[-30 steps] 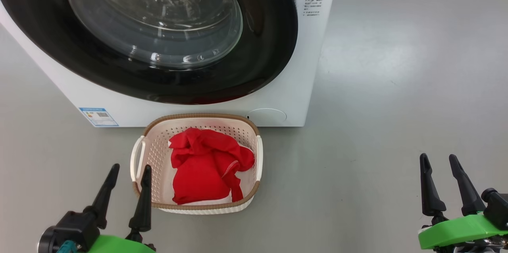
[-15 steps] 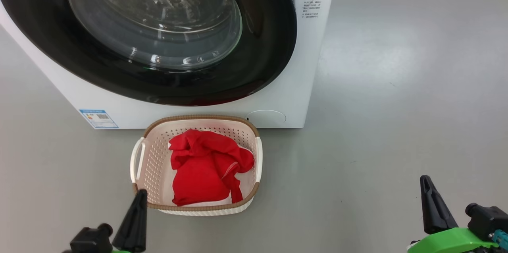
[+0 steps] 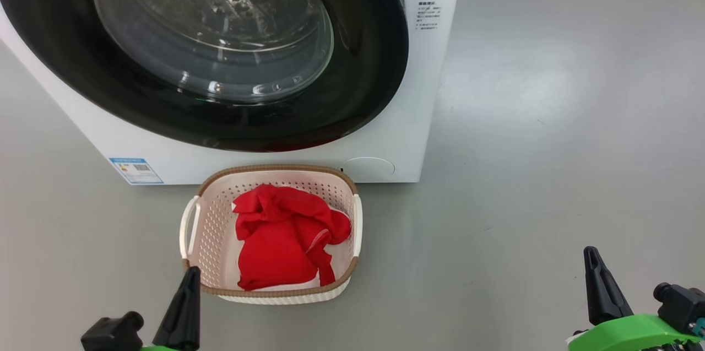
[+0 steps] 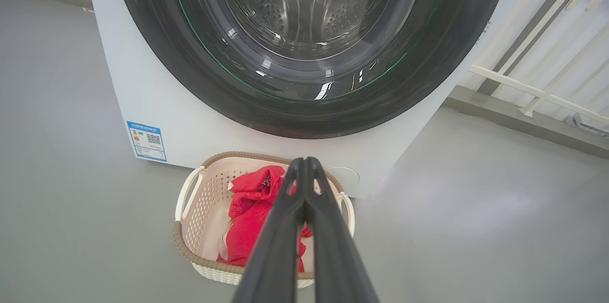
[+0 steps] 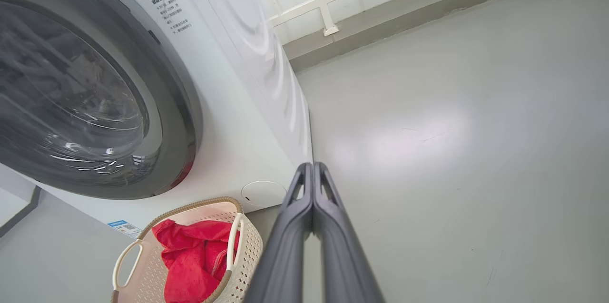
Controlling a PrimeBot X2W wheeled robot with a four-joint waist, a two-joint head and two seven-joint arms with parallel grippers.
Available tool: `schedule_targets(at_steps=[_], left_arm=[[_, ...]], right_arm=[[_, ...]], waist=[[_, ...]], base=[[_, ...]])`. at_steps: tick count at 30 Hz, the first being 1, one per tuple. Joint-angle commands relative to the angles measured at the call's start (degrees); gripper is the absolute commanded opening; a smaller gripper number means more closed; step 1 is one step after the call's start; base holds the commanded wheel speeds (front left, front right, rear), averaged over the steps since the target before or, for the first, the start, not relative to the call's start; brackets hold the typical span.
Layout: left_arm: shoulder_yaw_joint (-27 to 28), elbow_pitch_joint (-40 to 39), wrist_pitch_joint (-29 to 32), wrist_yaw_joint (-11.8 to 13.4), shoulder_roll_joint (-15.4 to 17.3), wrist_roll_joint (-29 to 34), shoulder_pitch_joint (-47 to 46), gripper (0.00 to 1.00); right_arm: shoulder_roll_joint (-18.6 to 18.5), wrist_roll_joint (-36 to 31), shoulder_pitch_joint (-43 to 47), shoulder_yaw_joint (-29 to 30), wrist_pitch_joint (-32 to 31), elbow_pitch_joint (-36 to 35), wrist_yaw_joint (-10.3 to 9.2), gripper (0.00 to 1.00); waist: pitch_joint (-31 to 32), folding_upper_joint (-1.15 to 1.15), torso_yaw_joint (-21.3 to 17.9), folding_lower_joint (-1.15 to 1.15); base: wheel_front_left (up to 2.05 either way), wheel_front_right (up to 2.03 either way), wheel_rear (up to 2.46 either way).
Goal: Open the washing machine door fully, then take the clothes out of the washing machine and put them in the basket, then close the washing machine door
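The white washing machine (image 3: 407, 136) stands ahead with its black round door (image 3: 358, 103) closed flat against the front. On the floor before it sits the cream basket (image 3: 206, 230), and red clothes (image 3: 281, 246) lie heaped inside over a bit of white cloth. My left gripper (image 3: 190, 274) hangs at the lower left, just in front of the basket's near left corner, shut and empty. My right gripper (image 3: 590, 254) is at the lower right over bare floor, shut with nothing in it. The wrist views show each pair of fingers (image 4: 304, 198) pressed together, right fingers (image 5: 309, 208) too.
A blue label (image 3: 135, 170) sits low on the machine's front left. Grey floor (image 3: 551, 147) spreads wide to the right of the machine. A white railing (image 5: 328, 3) and a low kerb run along the far wall.
Both grippers have gone from open to shut and drawn back toward the bottom edge. The basket, clothes and door have stayed put; the camera shifted slightly.
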State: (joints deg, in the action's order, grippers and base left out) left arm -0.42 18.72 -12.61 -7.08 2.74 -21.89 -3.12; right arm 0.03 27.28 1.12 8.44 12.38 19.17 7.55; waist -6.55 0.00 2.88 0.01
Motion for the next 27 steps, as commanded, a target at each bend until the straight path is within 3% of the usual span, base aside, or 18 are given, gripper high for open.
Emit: schedule_targets(at_steps=[1, 27], left_arm=[[0.53, -1.58, 0.35, 0.00, 0.64, -1.81, -0.89, 0.00], [1.59, -2.11, 4.43, -0.12, 0.87, -18.44, -1.51, 0.00]], right_arm=[[-0.83, 1.84, -0.89, -0.22, -0.38, -1.53, -0.01, 0.00], [-1.33, 16.77, -2.51, -0.59, -4.79, -2.30, -0.02, 0.00]], waist=[[0.10, 0.00, -0.05, -0.01], [1.61, 0.00, -0.72, -0.01]], base=[[0.00, 0.00, 0.00], [0.00, 0.00, 0.00]])
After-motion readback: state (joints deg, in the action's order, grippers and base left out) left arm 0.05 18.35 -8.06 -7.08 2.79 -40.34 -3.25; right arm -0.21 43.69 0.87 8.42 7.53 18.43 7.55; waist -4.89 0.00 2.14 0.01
